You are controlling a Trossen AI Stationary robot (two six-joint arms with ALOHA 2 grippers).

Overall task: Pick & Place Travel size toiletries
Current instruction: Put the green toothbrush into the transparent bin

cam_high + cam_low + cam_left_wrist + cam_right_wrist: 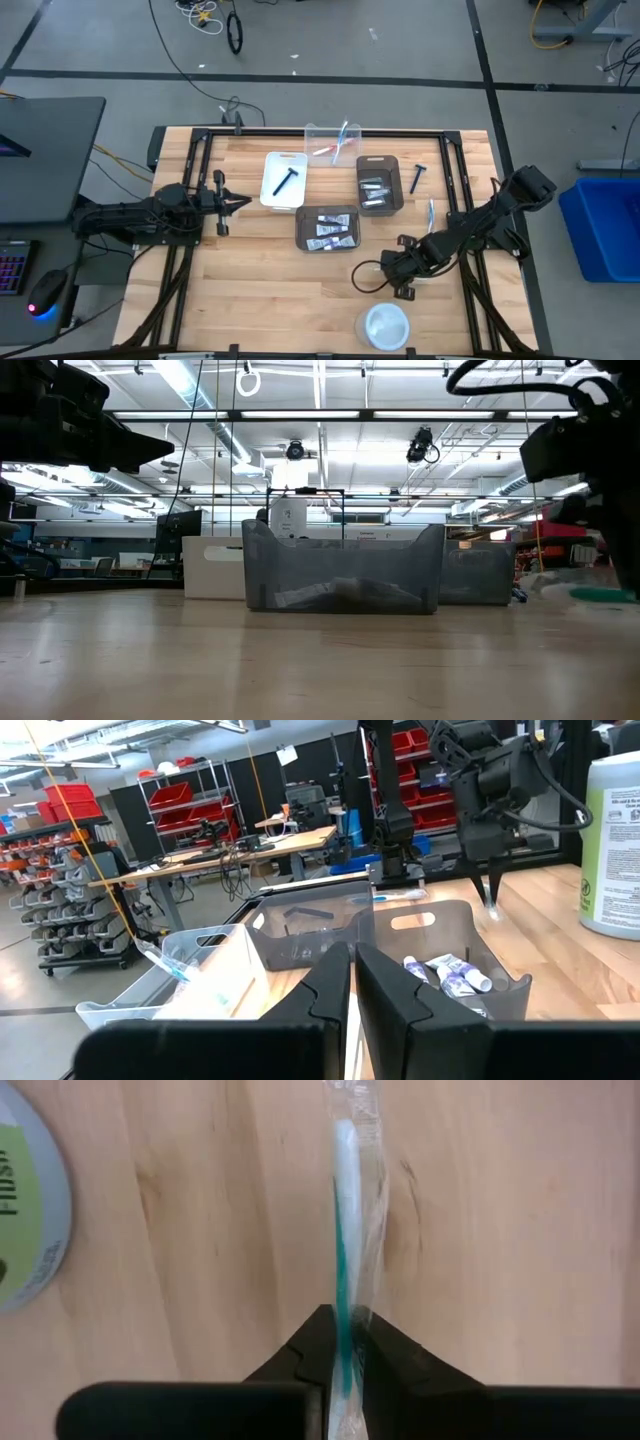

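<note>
1. Clear-wrapped toothbrush [347, 1260], lower right over the table [250, 290], is pinched in your right end effector [341, 1342].
2. Light, crinkly and slippery; grip mid-handle.
3. Left end effector [353, 982] is nearly closed, empty.

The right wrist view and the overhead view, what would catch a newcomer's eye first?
In the right wrist view, the right tool is shut on a wrapped toothbrush with a green-and-white handle, above bare wood. From above, a cluster of bins sits mid-table: a white bin holding a black razor, and a dark grey bin of small tubes. The left tool waits shut left of the white bin.
</note>
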